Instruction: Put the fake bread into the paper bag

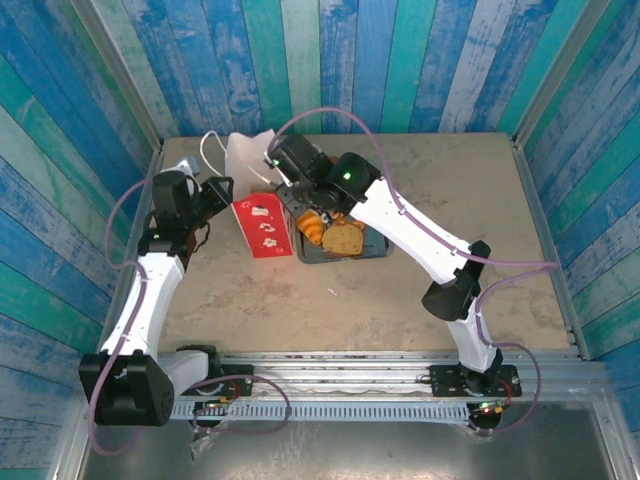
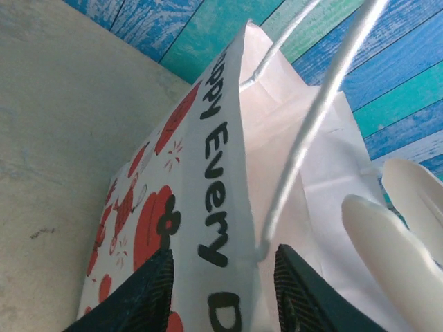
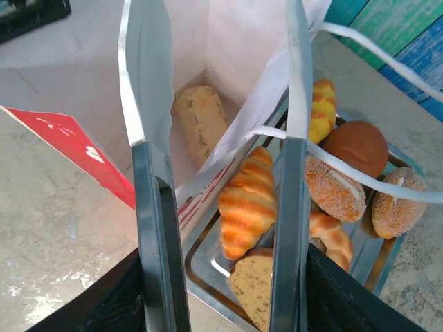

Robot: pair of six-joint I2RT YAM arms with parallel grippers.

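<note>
Top view: the paper bag stands centre-left, long axis near vertical in the frame, red band lowest. The left gripper is at its left side. The right gripper is at its right, by the grey tray of fake bread.

Left wrist: jaws astride the bag's lettered side panel; whether they clamp it cannot be told.

Right wrist: fingers part open, holding tongs, their tips apart and empty. One long roll lies inside the bag, long axis top to bottom.

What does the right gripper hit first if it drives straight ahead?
Probably the inner wall of the bag: the right gripper, holding open tongs, points into its mouth, above the roll inside. One arm of the tongs lines up near the rim and cord handle, which may catch first; depth is unclear.
</note>
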